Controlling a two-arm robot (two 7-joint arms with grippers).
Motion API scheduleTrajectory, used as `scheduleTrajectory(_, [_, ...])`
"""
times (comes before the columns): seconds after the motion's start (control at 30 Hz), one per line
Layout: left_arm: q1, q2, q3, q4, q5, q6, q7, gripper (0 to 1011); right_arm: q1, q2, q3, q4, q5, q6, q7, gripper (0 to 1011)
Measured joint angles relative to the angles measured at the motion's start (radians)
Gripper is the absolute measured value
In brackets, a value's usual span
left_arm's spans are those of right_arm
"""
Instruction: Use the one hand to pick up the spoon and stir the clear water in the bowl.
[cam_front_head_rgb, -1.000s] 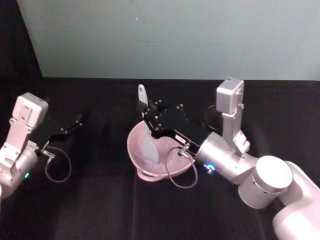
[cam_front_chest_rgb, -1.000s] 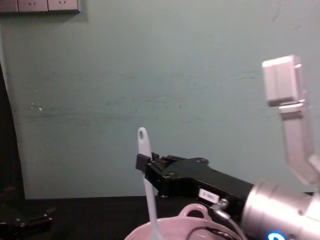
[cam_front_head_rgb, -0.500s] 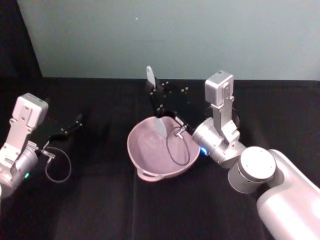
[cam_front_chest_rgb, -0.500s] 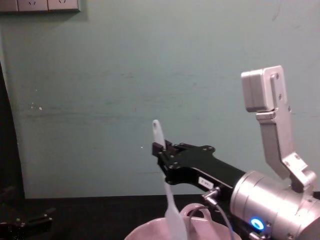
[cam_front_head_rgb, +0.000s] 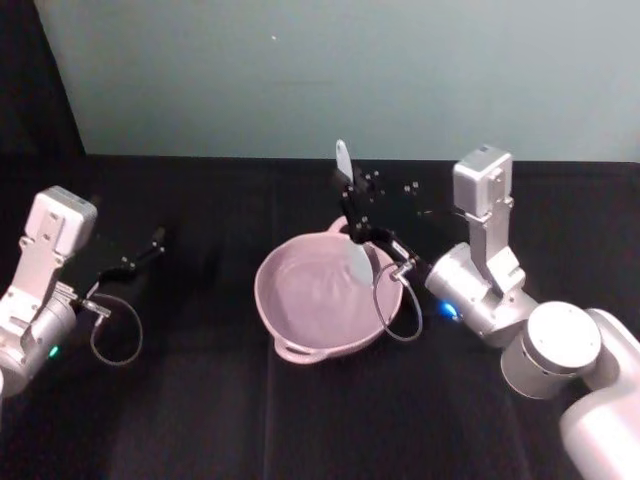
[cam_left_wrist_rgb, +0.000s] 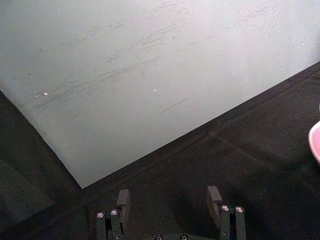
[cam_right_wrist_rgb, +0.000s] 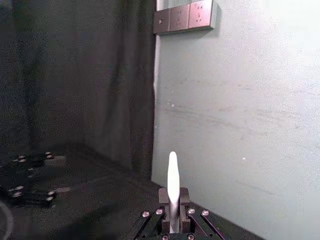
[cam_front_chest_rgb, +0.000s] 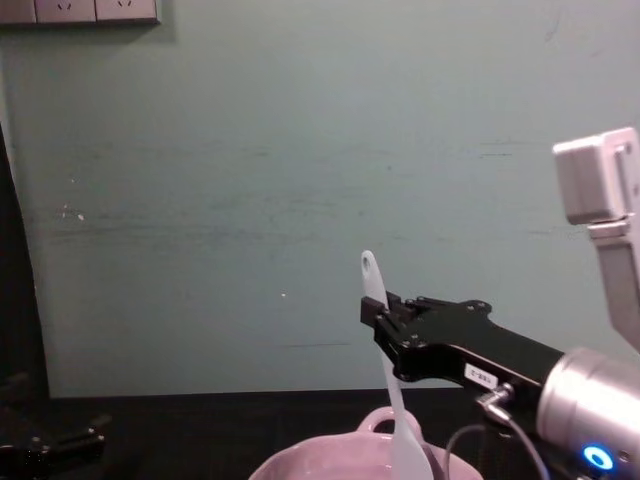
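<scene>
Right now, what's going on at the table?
The right gripper is shut on the white spoon, holding it near upright with its head down inside the pink bowl, at the bowl's far right side. The left gripper sits open, off to the left of the bowl.

The spoon (cam_front_head_rgb: 358, 262) is plain white. The bowl (cam_front_head_rgb: 262, 300) is glossy pale pink, without pattern. The right hand (cam_front_head_rgb: 348, 195) is black with a small white label (cam_front_chest_rgb: 480, 376); its wrist (cam_front_head_rgb: 470, 295) is silver with a blue light (cam_front_chest_rgb: 598, 459). The left hand (cam_front_head_rgb: 155, 240) is black; its arm (cam_front_head_rgb: 40, 290) is white and silver, with a green light (cam_front_head_rgb: 52, 350). The worktop (cam_front_head_rgb: 200, 420) is black. The wall (cam_front_head_rgb: 300, 70) is pale teal, faintly streaked with darker scuffs.
</scene>
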Motion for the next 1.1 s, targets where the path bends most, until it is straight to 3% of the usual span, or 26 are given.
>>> scheduleTrajectory(0.3, [0.0,0.0,0.0,0.0,0.0,0.0,0.0,1011,-0.078,0.038,0.004,-0.134,0.074,0.082,0.069,114])
scheduleTrajectory(0.5, [0.0,0.0,0.0,0.0,0.0,0.0,0.0,1011,-0.08,0.034,-0.031,-0.162,0.117,0.122,0.105,114])
scheduleTrajectory(0.83, [0.0,0.0,0.0,0.0,0.0,0.0,0.0,1011,-0.004,-0.028,-0.076,-0.043,0.111,0.09,0.095,114])
scheduleTrajectory(1.1, [0.0,0.0,0.0,0.0,0.0,0.0,0.0,1011,0.075,-0.087,-0.06,0.103,0.04,-0.033,0.022,114])
